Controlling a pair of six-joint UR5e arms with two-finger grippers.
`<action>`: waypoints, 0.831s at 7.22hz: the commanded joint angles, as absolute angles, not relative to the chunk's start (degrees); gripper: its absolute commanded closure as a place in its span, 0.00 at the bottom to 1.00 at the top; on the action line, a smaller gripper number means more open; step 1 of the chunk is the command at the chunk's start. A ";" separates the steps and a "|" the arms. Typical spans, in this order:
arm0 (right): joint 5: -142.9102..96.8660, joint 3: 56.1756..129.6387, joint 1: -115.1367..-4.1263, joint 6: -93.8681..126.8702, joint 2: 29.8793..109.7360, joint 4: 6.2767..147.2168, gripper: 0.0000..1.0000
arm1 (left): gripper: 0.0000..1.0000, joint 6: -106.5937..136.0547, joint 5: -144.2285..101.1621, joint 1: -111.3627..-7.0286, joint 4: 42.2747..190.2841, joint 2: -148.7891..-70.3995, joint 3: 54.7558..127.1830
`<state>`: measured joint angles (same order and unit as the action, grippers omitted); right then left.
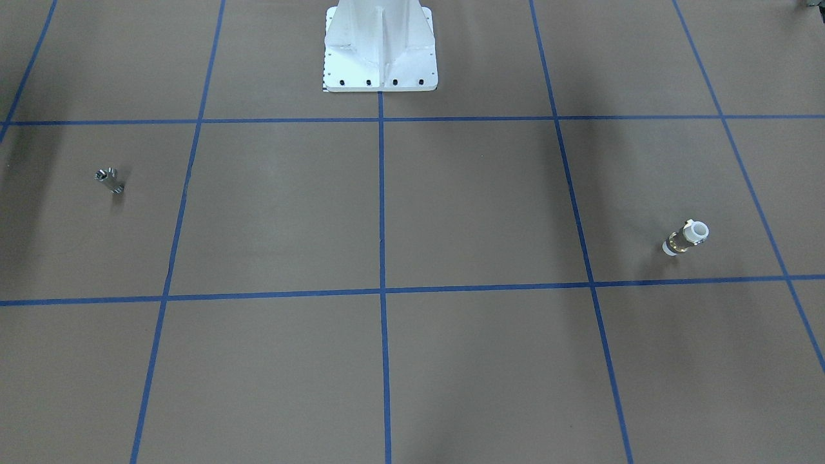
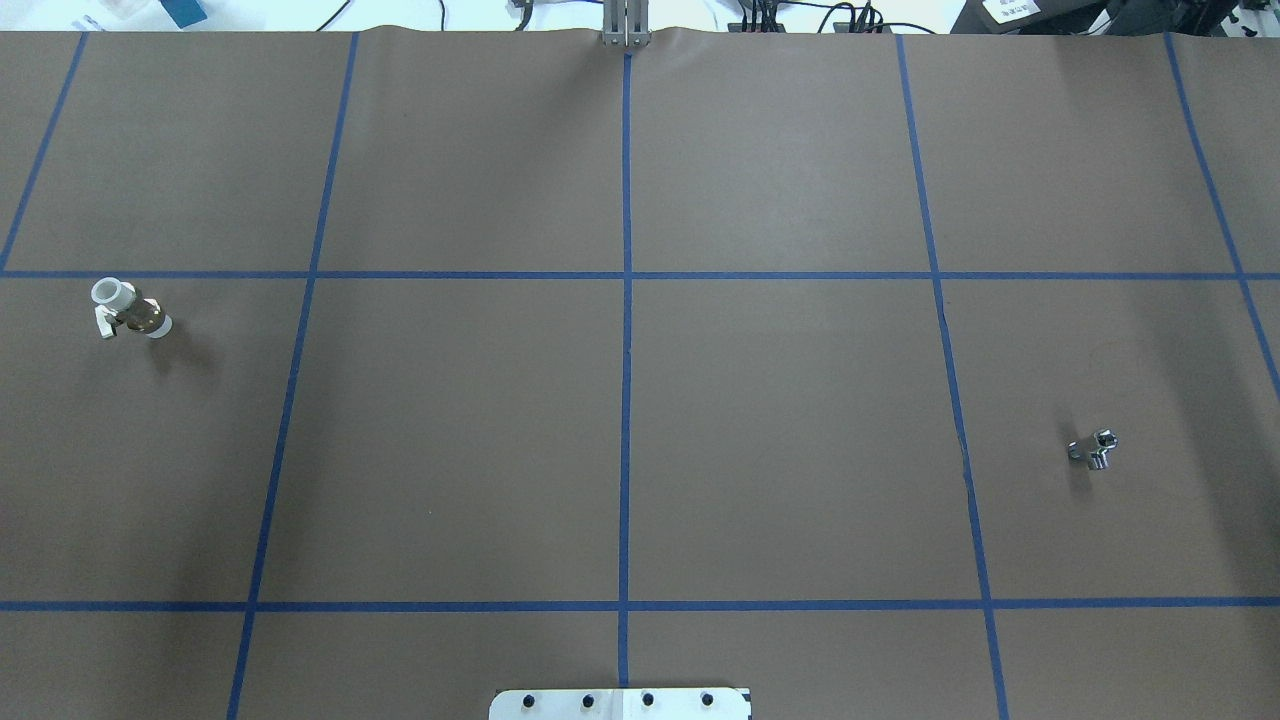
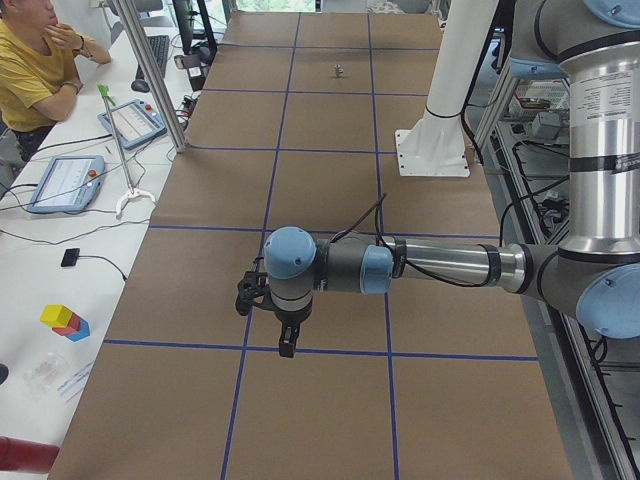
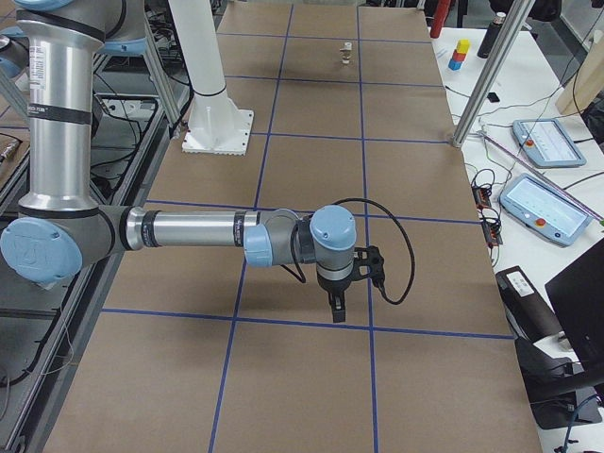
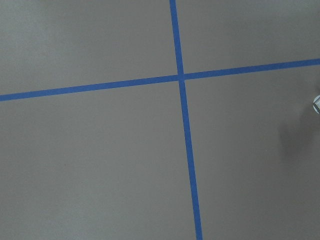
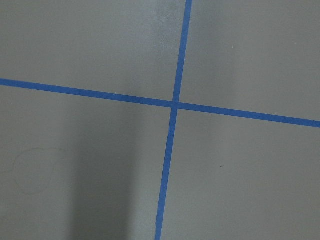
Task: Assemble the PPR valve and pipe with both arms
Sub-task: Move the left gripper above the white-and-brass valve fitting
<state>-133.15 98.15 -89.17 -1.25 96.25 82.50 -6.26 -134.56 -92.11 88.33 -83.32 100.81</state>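
Note:
The PPR valve (image 2: 130, 310), white ends with a brass middle, stands on the brown table on my left side. It also shows in the front view (image 1: 686, 237), far off in the right side view (image 4: 346, 52), and as a sliver at the left wrist view's edge (image 5: 317, 103). The silver pipe (image 2: 1093, 449) lies on my right side, also in the front view (image 1: 108, 180) and far off in the left side view (image 3: 339, 70). My left gripper (image 3: 285, 340) and right gripper (image 4: 337, 310) hang above the table, seen only from the sides; I cannot tell whether they are open or shut.
The white pedestal base (image 1: 380, 48) stands at the middle of the robot's side. Blue tape lines (image 2: 626, 300) divide the brown table into squares. An operator (image 3: 30, 60) sits by a side desk with tablets.

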 commanded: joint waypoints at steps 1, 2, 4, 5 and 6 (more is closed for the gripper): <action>-132.98 96.87 -89.21 -0.62 97.99 76.77 0.00 | 0.00 -6.24 -134.56 -92.11 88.16 -83.15 101.94; -133.15 96.94 -89.12 -0.44 97.65 76.82 0.00 | 0.00 -6.24 -134.47 -92.11 88.07 -83.14 102.30; -133.24 96.95 -89.12 -0.35 95.55 77.95 0.00 | 0.00 -5.89 -134.82 -92.11 88.50 -83.93 102.39; -133.24 96.94 -89.03 -0.35 93.80 81.18 0.00 | 0.00 -6.06 -134.82 -92.11 88.94 -83.94 102.39; -133.16 97.20 -89.03 -0.44 92.74 83.56 0.00 | 0.00 -5.89 -134.91 -92.02 91.99 -84.98 101.87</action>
